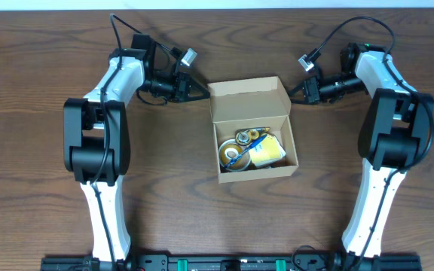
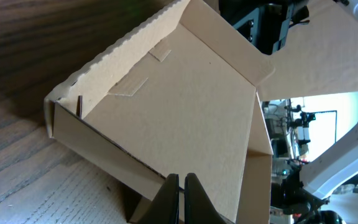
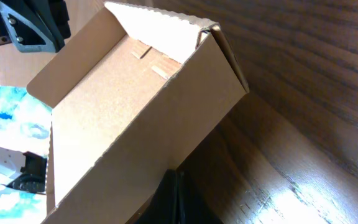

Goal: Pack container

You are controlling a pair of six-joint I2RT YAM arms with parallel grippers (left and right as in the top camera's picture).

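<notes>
The container, a tan cardboard box (image 1: pixel 256 173), stands open at the table's middle with its flap lid (image 1: pixel 249 99) leaning back. Inside lie small stationery items (image 1: pixel 251 148): tape rolls, something yellow and a blue piece. My left gripper (image 1: pixel 203 92) is shut, its tips at the lid's left edge. The left wrist view shows the shut fingers (image 2: pixel 180 179) against the outside of the lid's side flap. My right gripper (image 1: pixel 292 92) is shut at the lid's right edge. In the right wrist view its fingers (image 3: pixel 174 175) meet the lid's outer face (image 3: pixel 135 118).
The dark wooden table (image 1: pixel 172 203) surrounds the box. Both arm bases stand at the near edge, left (image 1: pixel 104 226) and right (image 1: pixel 368 218). Cables loop above each wrist near the far edge.
</notes>
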